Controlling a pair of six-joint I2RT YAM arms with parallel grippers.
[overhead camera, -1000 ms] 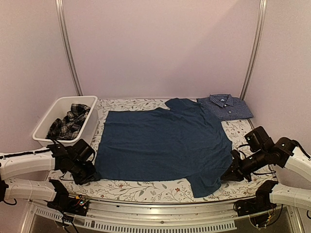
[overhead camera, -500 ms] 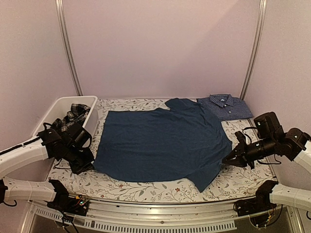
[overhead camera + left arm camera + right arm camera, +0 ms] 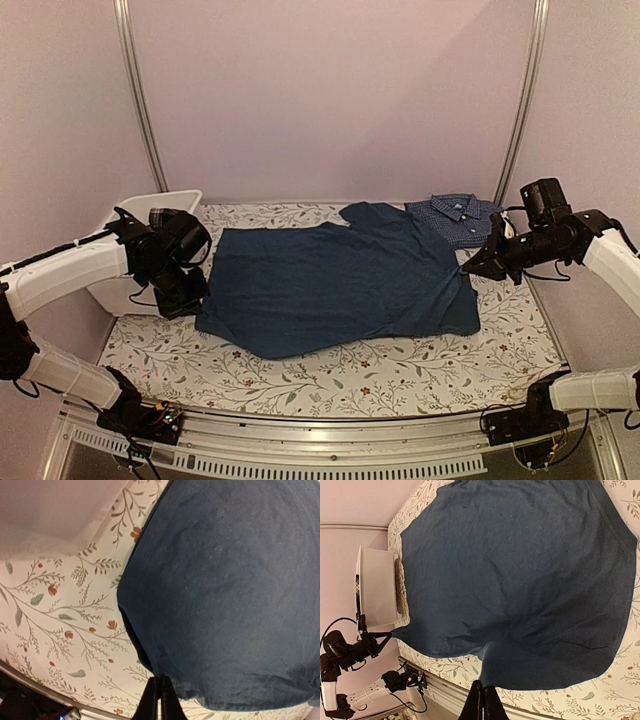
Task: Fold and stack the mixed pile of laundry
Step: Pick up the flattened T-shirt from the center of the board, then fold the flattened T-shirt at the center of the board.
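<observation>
Dark blue T-shirt [image 3: 340, 285] lies spread across the middle of the floral tablecloth [image 3: 330, 385]. Left gripper [image 3: 190, 303] is clamped on its left edge, and right gripper [image 3: 470, 268] is clamped on its right edge. Blue-and-white check shirt [image 3: 462, 218] lies folded at the far right, its collar tag too small to read. White tub [image 3: 175, 196] at far left holds the black-and-white plaid piece [image 3: 160, 214].

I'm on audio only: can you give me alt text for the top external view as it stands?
A dark blue T-shirt lies spread across the floral tablecloth, with the left gripper and the right gripper each shut on one of its side edges. A folded blue-checked shirt sits at the far right, and a white tub at the far left, behind the left arm.
</observation>
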